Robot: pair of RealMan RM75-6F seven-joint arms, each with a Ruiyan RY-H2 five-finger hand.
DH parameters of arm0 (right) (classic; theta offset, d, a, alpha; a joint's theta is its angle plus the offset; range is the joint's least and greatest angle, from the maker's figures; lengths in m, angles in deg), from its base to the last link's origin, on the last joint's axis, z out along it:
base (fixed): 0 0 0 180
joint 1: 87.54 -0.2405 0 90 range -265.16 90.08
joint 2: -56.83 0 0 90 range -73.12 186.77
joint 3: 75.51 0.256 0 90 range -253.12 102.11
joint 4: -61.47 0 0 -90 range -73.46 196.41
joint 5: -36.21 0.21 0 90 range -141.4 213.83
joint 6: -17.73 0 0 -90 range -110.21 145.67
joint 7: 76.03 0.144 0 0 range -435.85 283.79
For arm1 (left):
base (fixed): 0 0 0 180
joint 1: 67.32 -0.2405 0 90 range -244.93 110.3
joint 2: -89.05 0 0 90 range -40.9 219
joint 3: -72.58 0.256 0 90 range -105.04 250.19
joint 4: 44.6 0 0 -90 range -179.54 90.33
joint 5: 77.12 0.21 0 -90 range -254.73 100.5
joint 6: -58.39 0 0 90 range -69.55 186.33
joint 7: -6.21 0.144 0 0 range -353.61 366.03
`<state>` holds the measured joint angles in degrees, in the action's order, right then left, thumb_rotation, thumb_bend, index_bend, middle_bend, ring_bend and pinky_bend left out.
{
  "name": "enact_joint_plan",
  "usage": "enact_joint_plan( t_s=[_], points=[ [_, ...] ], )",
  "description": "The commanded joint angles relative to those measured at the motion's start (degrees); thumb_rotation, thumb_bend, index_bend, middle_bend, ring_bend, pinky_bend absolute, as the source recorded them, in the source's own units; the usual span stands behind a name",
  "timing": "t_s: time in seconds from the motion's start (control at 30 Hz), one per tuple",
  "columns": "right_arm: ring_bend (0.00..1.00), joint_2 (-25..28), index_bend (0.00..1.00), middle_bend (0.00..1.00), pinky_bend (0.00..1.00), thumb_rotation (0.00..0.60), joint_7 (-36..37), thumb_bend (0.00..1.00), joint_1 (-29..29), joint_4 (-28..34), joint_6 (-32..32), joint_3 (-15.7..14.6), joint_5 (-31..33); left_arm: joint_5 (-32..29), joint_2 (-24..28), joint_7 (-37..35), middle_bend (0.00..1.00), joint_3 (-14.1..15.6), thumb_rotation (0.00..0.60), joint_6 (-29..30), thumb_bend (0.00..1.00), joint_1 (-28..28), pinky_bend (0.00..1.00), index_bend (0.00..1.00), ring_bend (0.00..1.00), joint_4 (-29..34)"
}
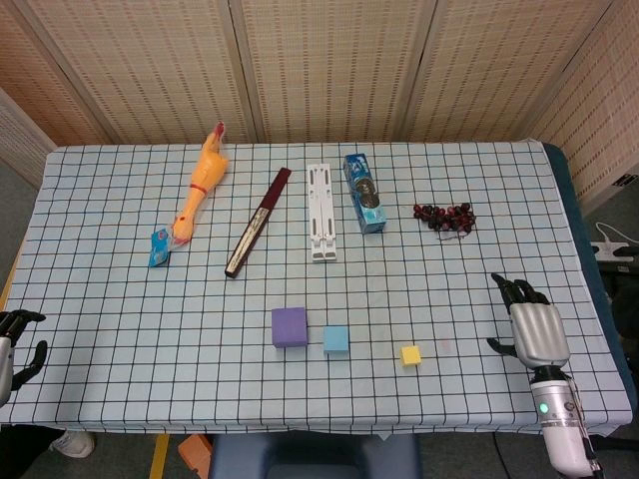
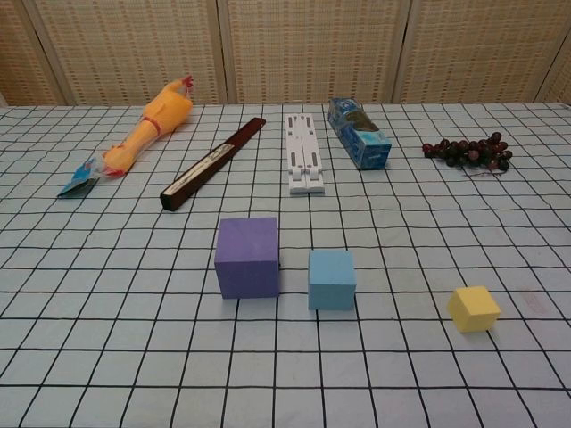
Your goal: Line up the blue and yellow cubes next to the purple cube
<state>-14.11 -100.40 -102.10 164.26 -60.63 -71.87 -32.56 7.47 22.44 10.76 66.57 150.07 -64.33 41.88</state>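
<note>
From the head view I see the checked tablecloth [image 1: 120, 329] filling the frame, with the purple cube [image 1: 290, 326] low and centre, the blue cube [image 1: 335, 339] just beside it on its right with a narrow gap, and the yellow cube [image 1: 410, 355] further right, well apart and turned slightly askew. My right hand [image 1: 531, 327] hovers at the lower right edge, fingers spread and holding nothing; my left hand [image 1: 18, 344] shows only partly at the lower left edge, fingers apart and apparently empty. Across the upper half lie a rubber chicken [image 1: 200, 188], a dark stick [image 1: 258, 223], a white stand [image 1: 320, 199], a blue box [image 1: 364, 193] and a bunch of grapes [image 1: 445, 217]. In the chest view neither hand appears; the purple cube [image 2: 247, 257] sits centre, the blue cube [image 2: 331, 279] near its right side, and the yellow cube [image 2: 474, 308] at lower right, rotated. My judgement: only the yellow cube remains to move. The risks are that its small size lets it slip or tumble from my fingers, and that sliding it in carelessly knocks the blue cube out of line.
</note>
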Motion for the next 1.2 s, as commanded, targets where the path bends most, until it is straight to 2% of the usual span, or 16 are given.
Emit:
enact_joint_plan(
  t_s=[0.03,0.27,0.47,0.63,0.87,0.93,1.0,1.1,1.2],
  points=[
    [0.12,-0.2,0.11,0.2,0.28,0.6,0.5,0.0,0.0,-0.2,0.5,0.1,0.0,-0.2,0.0,0.0,0.36,0.0,0.6,-0.1,0.42,0.0,0.4,0.39,0.29,0.0],
    [0.12,0.0,0.12,0.2,0.28,0.6,2.0,0.0,-0.6,0.0,2.4,0.4,-0.6,-0.3,0.0,-0.5,0.36,0.1,0.6,-0.9,0.42,0.3,0.4,0.39,0.29,-0.3],
    [0.12,-0.3,0.12,0.2,0.29,0.6,0.4,0.0,-0.7,0.2,3.8,-0.4,-0.1,-0.1,0.4,-0.4,0.36,0.3,0.6,-0.2,0.42,-0.1,0.4,0.39,0.29,0.1],
    [0.19,0.3,0.15,0.22,0.33,0.6,3.0,0.0,-1.0,1.3,4.7,-0.4,-2.1,0.2,0.1,0.5,0.36,0.3,0.6,-0.1,0.42,-0.1,0.4,0.39,0.29,0.5],
    [0.38,-1.1,0.23,0.39,0.56,0.6,2.1,0.0,-4.0,1.8,7.6,1.2,-2.9,0.3,0.1,1.5,0.36,0.6,0.6,-0.6,0.42,0.2,0.4,0.39,0.29,0.7],
    [0.51,-1.9,0.26,0.48,0.67,0.6,2.8,0.0,-5.7,1.7,9.9,1.8,-3.2,0.2,0.2,1.1,0.36,0.5,0.6,-0.2,0.42,0.0,0.4,0.39,0.29,0.8],
    [0.69,-2.5,0.28,0.59,0.82,0.6,4.1,0.0,-7.4,1.7,12.6,2.4,-3.0,0.0,0.3,0.6,0.36,0.2,0.6,0.2,0.42,-0.2,0.4,0.39,0.29,0.9],
    [0.82,-4.0,0.29,0.72,0.94,0.6,5.2,0.0,-10.3,1.1,16.4,3.4,-2.7,0.0,0.5,-0.3,0.36,0.0,0.6,0.9,0.42,-0.4,0.4,0.39,0.29,0.9],
    [0.89,-4.9,0.29,0.78,0.99,0.6,7.4,0.0,-12.8,1.1,20.7,4.1,-2.0,0.3,0.6,-0.9,0.36,-0.1,0.6,1.3,0.42,-0.6,0.4,0.39,0.29,0.7]
  ],
)
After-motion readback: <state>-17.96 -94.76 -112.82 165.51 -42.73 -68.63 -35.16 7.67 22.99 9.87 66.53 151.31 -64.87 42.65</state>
